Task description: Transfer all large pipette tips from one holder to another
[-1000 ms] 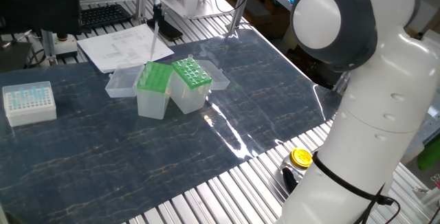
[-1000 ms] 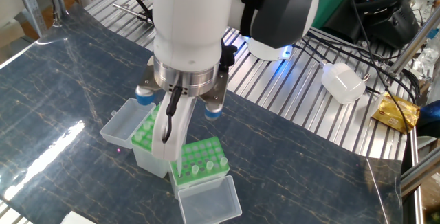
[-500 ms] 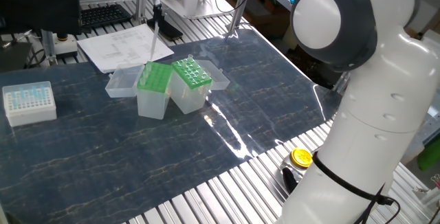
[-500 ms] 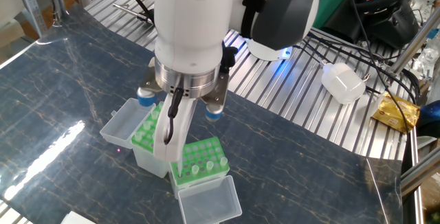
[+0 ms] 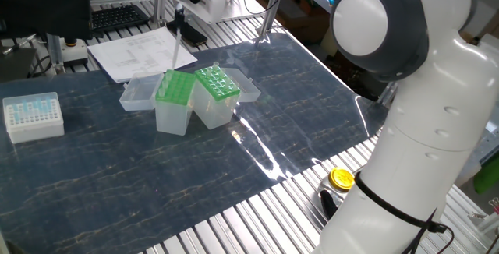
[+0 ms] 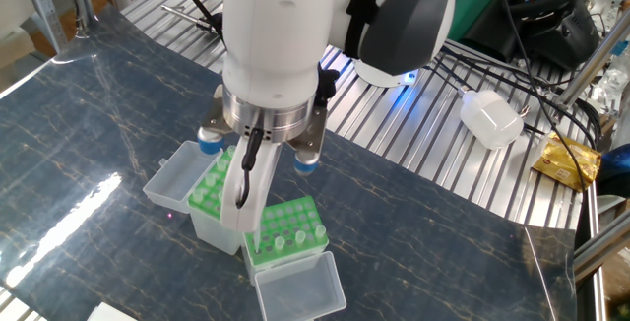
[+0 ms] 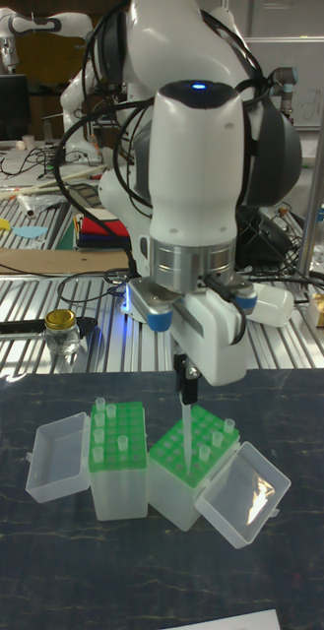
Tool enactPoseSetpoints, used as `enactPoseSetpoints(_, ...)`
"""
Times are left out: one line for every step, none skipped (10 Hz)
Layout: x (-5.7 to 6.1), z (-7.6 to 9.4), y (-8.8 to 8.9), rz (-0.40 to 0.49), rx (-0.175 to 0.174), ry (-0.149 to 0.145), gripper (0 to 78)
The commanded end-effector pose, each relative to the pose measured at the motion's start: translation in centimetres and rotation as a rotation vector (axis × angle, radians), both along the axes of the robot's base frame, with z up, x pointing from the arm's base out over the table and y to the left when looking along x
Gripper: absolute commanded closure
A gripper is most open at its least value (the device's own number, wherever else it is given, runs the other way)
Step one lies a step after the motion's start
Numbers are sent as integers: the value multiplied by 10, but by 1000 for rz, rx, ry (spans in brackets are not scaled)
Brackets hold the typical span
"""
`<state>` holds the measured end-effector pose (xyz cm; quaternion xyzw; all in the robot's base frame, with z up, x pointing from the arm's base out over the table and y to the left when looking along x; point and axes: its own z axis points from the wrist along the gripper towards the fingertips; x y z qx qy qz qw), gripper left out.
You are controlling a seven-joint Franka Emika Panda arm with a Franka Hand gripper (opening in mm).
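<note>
Between fingers (image 7: 187, 386), pipette tip (image 7: 186, 433).

Table (image 5: 156, 168): dark blue-grey surface with pale marbled veining. Wider translucent plastic box (image 7: 196, 468): green grid top. Narrower, taller translucent plastic box (image 7: 117, 463): bright green rack top. White plastic box (image 5: 33, 116): pale-blue tips. Small glass jar (image 7: 61, 333): yellow lid. Robot arm (image 7: 191, 187): glossy white casing with dark grey joints.

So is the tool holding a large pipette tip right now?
Yes, in the tall fixed view the tool grips a large pipette tip hanging above the wider green-topped box.
</note>
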<state>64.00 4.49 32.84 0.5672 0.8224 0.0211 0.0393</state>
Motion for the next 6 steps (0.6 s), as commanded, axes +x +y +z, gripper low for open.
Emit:
enactPoseSetpoints(-2,-3,0,-2,4,-4,764)
enactPoseSetpoints(-3,-6,0,2,5,-6,764)
enactPoseSetpoints(-4,-7,0,3,6,-6,764)
enactPoseSetpoints(-7,-12,1,4,9,-9,764)
enactPoseSetpoints(-9,-15,3,2,9,-11,764)
enactPoseSetpoints(-10,-17,3,1,10,-13,764)
